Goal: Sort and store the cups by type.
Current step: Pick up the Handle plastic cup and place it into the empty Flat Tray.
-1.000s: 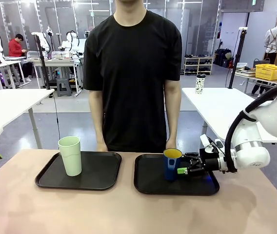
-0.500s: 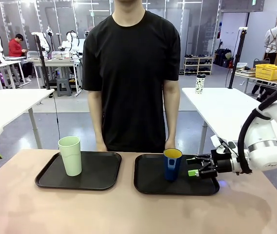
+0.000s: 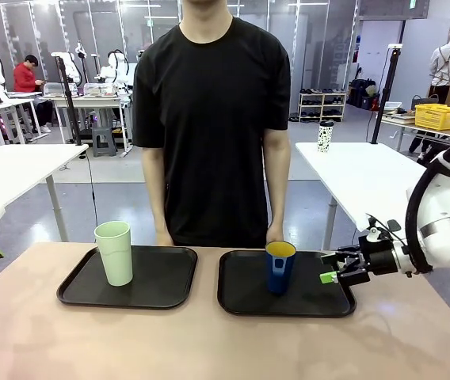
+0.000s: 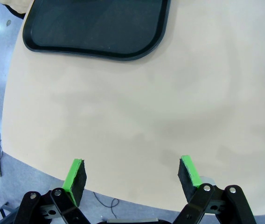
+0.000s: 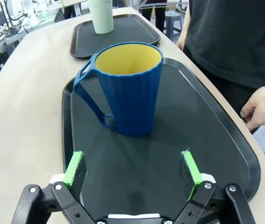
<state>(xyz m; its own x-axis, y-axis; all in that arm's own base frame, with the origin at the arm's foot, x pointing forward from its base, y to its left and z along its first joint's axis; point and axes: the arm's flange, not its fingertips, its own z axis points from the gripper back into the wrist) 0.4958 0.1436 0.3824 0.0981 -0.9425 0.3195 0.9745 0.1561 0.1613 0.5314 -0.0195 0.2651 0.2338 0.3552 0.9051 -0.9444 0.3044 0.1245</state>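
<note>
A dark blue cup (image 3: 279, 267) with a yellow inside and a handle stands upright on the right black tray (image 3: 241, 297). The right wrist view has this blue cup (image 5: 128, 87) just ahead of my open right gripper (image 5: 132, 169), clear of the pads. From the front, my right gripper (image 3: 332, 273) hovers over that tray's right edge, apart from the cup. A tall pale green tumbler (image 3: 115, 252) stands on the left tray (image 3: 169, 277); the right wrist view shows the tumbler (image 5: 101, 15) far off. My left gripper (image 4: 132, 176) hangs open over the table edge with nothing between its fingers.
A person in a black shirt (image 3: 213, 119) stands at the far side, hands (image 5: 258, 107) resting by the trays' far edge. The left tray's corner (image 4: 95, 28) lies beyond the left gripper. Bare tan tabletop (image 3: 209, 340) stretches in front of both trays.
My right gripper has drawn back to the right, away from the blue cup, with its jaws open throughout. The cups and the person have stayed put.
</note>
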